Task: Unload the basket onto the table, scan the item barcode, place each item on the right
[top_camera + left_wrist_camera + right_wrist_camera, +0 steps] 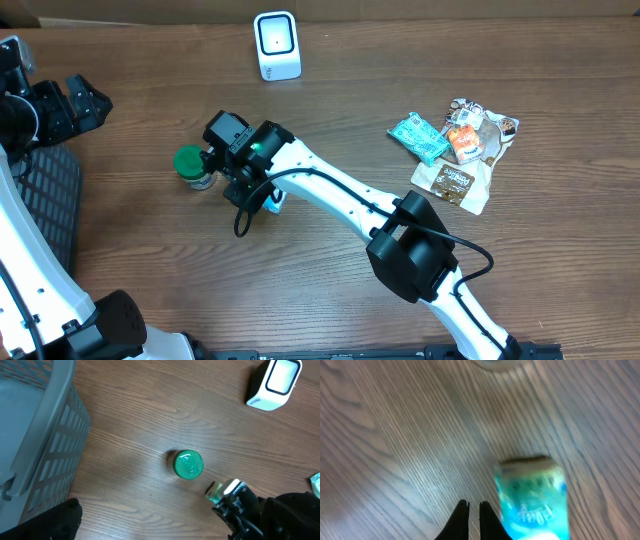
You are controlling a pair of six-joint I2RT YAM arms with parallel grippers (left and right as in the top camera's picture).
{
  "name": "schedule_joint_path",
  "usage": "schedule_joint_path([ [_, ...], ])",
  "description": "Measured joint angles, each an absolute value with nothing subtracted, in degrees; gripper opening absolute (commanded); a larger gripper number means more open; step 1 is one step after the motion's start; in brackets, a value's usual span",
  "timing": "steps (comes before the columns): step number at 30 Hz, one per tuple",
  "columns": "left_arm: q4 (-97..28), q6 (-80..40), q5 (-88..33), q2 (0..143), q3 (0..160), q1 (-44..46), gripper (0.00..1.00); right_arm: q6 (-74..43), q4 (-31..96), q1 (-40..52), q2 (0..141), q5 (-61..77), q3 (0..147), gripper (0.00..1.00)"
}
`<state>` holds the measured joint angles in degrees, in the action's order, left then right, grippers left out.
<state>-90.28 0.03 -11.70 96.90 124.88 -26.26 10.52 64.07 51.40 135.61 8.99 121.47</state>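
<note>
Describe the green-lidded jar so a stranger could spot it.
Start at the white scanner at the far edge of the table, then come nearer and slightly left. The jar stands upright there. Its round green lid sets it apart from the flat snack packets to the right.

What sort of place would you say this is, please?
Likely a mock shop checkout on a wooden table: a white scanner at the far edge, snack packets lying together, and a grey basket.
</note>
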Motion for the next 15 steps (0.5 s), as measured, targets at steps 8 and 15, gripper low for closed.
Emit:
schedule_joint_path([
  [8,-90.28,0.03,-11.70,96.90,124.88,-26.26,0.99,11.57,56.23,51.40,135.87,10.20,112.33,0.13],
  [15,-90.28,0.03,-11.70,96.90,124.88,-26.26,1.00,10.20,52.73,50.39,136.35,7.79,111.09,0.08],
])
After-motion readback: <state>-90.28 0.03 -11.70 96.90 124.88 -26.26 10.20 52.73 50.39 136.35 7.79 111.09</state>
